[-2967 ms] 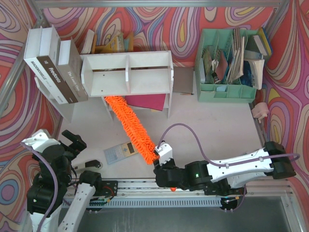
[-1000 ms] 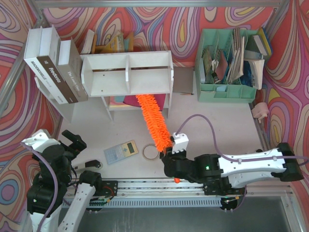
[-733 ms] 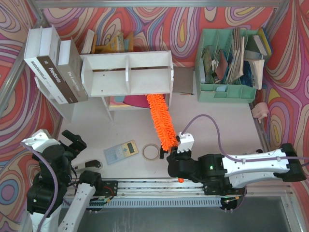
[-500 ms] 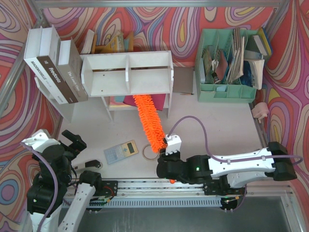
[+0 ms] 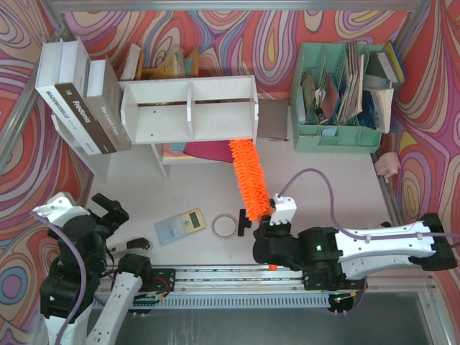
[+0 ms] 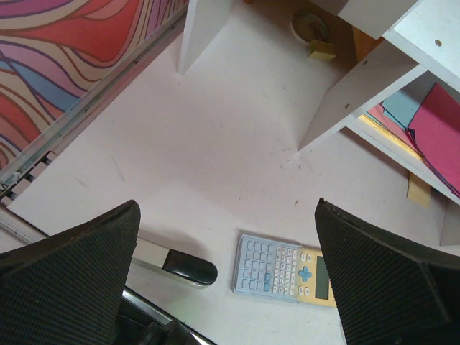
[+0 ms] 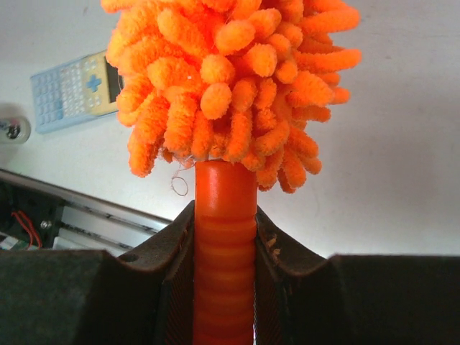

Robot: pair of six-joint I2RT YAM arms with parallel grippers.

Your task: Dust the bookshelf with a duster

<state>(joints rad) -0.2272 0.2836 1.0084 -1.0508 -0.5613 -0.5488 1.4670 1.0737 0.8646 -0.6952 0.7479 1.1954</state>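
Looking down from above, you had the bookshelf point(image 5: 190, 108) standing at about eleven o'clock on the table point(image 5: 338, 176), its two compartments open to view and bare, so nothing blocked a sweep. The duster point(image 5: 248, 180) lay slanted from five o'clock up toward eleven, its fluffy tip tucked under the shelf's bottom board by the right-hand leg, near the red paper point(image 5: 215, 149) lying there. That low angle looked chosen to reach the underside rather than the compartments. Your right gripper point(image 7: 223, 244) was pinching the ribbed orange handle just below the fluff, a short hold that I judge gave firm control of the long head. Your left gripper point(image 6: 224, 284) hung spread wide at seven o'clock, holding nothing, parked clear of the sweep. Between the arms, the calculator point(image 5: 180, 225) and the tape ring point(image 5: 224, 225) lay just left of the handle, close enough to be knocked.
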